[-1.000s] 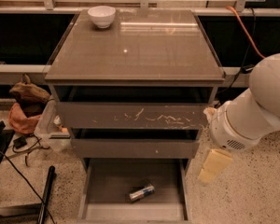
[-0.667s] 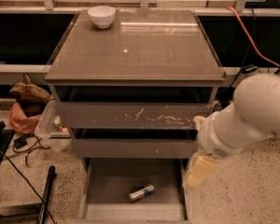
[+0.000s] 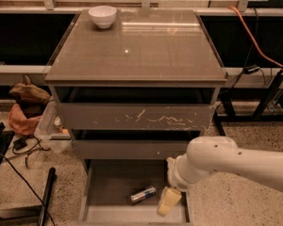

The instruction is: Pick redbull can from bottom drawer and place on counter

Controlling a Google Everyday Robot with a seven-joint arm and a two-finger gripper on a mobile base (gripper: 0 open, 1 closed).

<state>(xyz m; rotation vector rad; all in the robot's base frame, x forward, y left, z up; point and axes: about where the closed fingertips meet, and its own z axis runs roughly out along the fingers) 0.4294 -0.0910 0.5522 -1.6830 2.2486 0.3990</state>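
The redbull can (image 3: 142,194) lies on its side on the floor of the open bottom drawer (image 3: 108,192), right of middle. My gripper (image 3: 168,201) hangs over the drawer's right part, just right of the can and apart from it; its pale finger (image 3: 167,201) points down. The white arm (image 3: 226,161) reaches in from the right. The counter (image 3: 141,46) is the glossy grey-brown top of the cabinet, with a white bowl (image 3: 103,16) at its far left corner.
The top drawer front (image 3: 132,117) bears white scratches. A brown and orange bundle (image 3: 26,107) and black cables (image 3: 19,147) lie on the floor at the left. An orange cable (image 3: 254,36) and a metal stand (image 3: 273,93) are at the right.
The arm has swung left and down from beside the cabinet's right side, bringing the gripper over the open bottom drawer close to the can. The can has not moved.
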